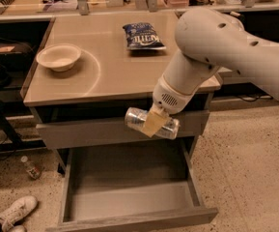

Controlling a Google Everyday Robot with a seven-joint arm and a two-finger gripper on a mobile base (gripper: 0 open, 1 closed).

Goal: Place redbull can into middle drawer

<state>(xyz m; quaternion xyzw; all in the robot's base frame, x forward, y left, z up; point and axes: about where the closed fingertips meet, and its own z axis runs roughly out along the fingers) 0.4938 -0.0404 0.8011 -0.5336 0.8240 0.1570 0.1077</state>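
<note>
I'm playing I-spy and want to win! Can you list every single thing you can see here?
redbull can: one, silver, sideways in the hand
middle drawer: one, grey, pulled open at the bottom
closed drawer front: one, grey, just under the tabletop
table: one, tan top
bowl: one, white, left side of the table
chip bag: one, blue, back of the table
shoe: at least one, white, floor at bottom left
small bottle: one, clear, floor at left
arm: one, white, reaching in from the right
hand: one, tan fingers shut on the can, in front of the closed drawer front
</note>
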